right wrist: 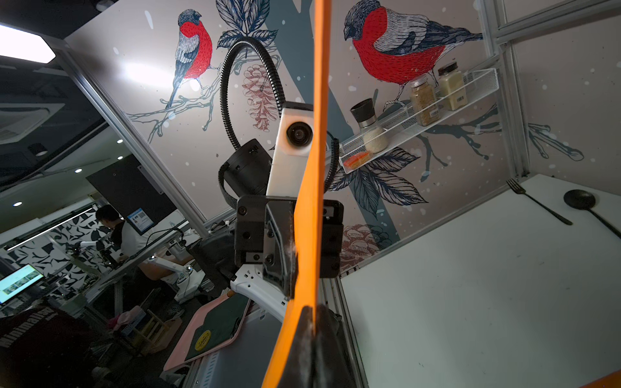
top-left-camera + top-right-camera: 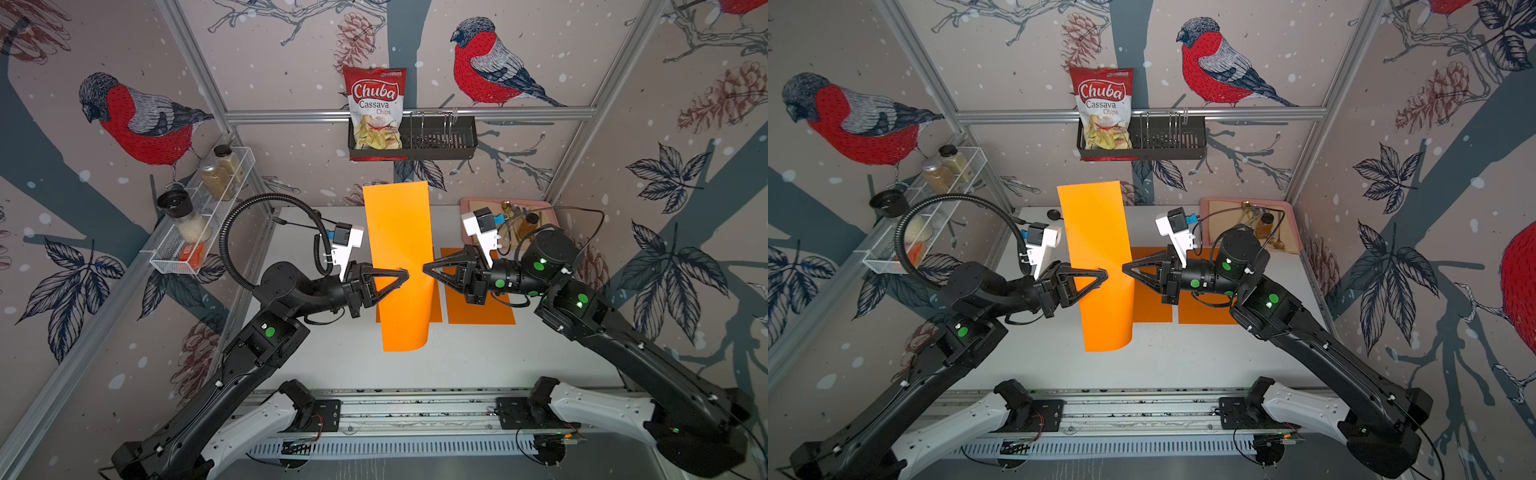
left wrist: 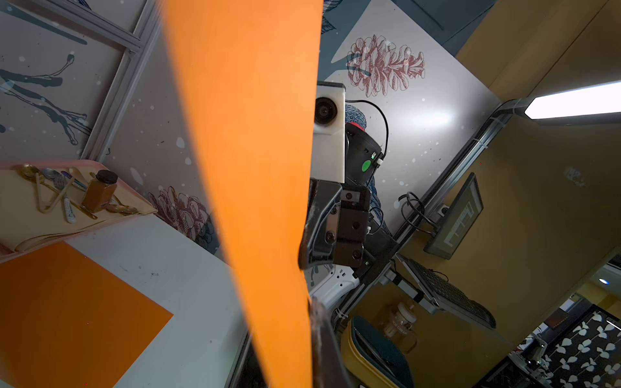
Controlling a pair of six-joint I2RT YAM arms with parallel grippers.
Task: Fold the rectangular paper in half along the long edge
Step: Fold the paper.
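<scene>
The rectangular orange paper (image 2: 399,249) (image 2: 1096,249) hangs upright in the air over the middle of the white table (image 2: 478,361), and its near end curls toward the right. My left gripper (image 2: 406,274) (image 2: 1105,274) is shut near the middle of the paper, reaching in over its left long edge. My right gripper (image 2: 424,268) (image 2: 1123,268) is shut on the opposite long edge, so the two tips face each other across the sheet. In the left wrist view the paper (image 3: 248,168) runs into the left gripper (image 3: 311,336). In the right wrist view the paper (image 1: 316,168) is seen edge-on, pinched in the right gripper (image 1: 314,322).
Darker orange sheets (image 2: 478,307) (image 2: 1200,307) (image 3: 67,309) lie flat on the table under the right arm. A pink tray (image 2: 544,208) with utensils and a jar sits at the back right. A wire spice rack (image 2: 199,232) hangs on the left wall. A black basket (image 2: 436,141) holds a chip bag (image 2: 376,108). A fork (image 1: 537,205) and a spoon (image 1: 579,200) lie at the back left.
</scene>
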